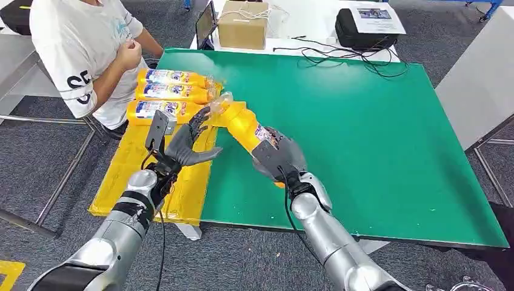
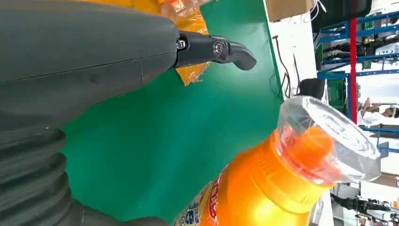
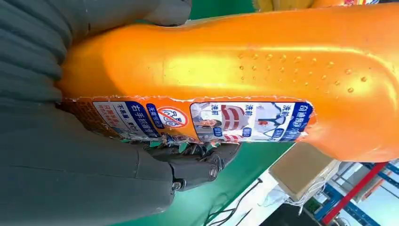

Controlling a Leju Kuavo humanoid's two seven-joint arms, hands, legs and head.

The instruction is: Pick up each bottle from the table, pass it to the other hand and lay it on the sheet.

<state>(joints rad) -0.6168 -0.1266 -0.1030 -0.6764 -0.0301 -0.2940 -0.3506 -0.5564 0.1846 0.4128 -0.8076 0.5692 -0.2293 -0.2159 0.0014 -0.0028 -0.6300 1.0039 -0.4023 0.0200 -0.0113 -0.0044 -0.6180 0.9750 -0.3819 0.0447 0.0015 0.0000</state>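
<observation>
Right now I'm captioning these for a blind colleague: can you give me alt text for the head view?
The robot's right hand holds an orange bottle above a green table, its wrapped cap toward the open left hand. Three more bottles lie on a yellow sheet beside a seated person.

A glossy orange plastic bottle [image 3: 244, 61] is seen, its cap [image 2: 324, 141] wrapped in clear film; the green bench [image 1: 339, 133] looks matt.
</observation>
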